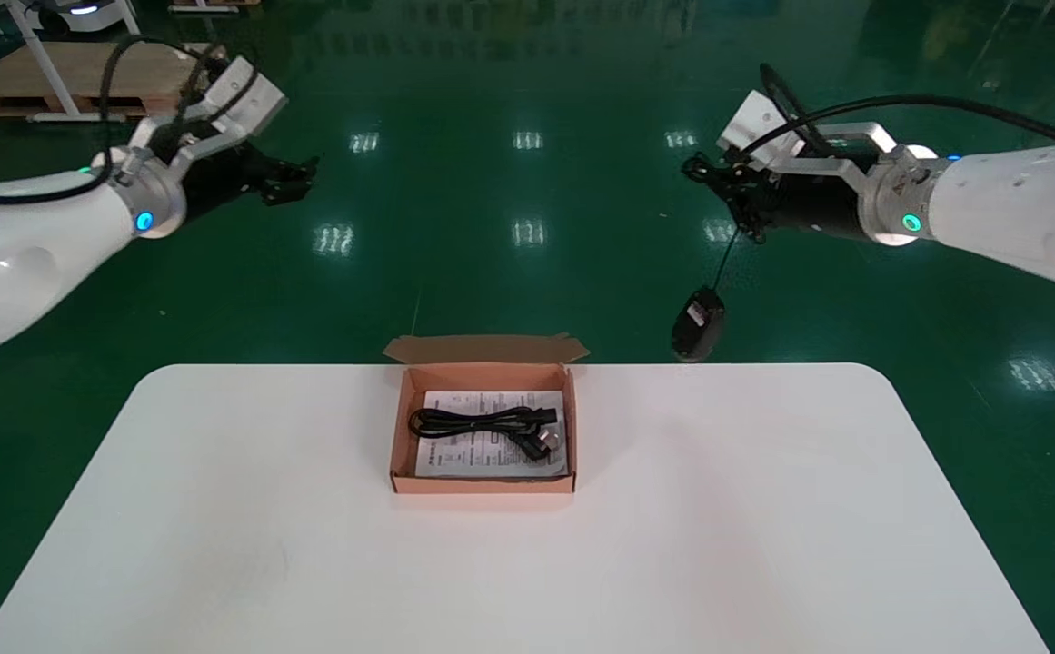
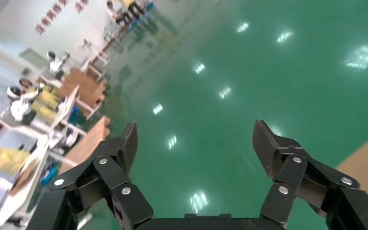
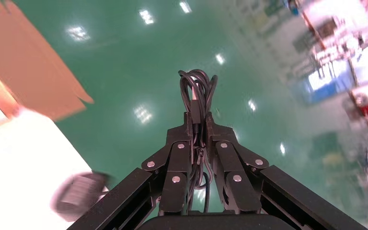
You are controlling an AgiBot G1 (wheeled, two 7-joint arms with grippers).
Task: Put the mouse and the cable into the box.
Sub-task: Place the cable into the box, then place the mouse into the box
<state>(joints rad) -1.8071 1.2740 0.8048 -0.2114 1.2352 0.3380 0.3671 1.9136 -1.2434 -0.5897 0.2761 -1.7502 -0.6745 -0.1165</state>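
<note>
— Green shop floor all round, and one white worktop (image 1: 763, 545) with a small cardboard box (image 1: 482, 486) open in the middle. Where's the mouse (image 1: 698, 324)?

— Not on the worktop at all. It hangs in the air past the far edge, off to the right of the box, dangling on its cord (image 1: 725, 259). The right end effector (image 3: 199, 120) is pressed together on the coiled bundle of that cord, up high, with the mouse loose below it.

— And the cable (image 1: 477, 422)?

— Coiled in the box, on top of a printed sheet (image 1: 491, 450). The left end effector (image 2: 194, 143) is spread wide, holding nothing, raised out on the left.

— So what worries you?

— The dangle, mostly. I'd say any quick sideways move would set the mouse swinging, and it could knock the box wall or the raised flap and shove the box along. If it comes in low, it could catch the worktop's far edge. The grip is on loops of cord, not on the mouse body, so a loop might slip and let it drop lower. And released from that height, it could land half over the rim or bounce out, with the cord trailing outside
</note>
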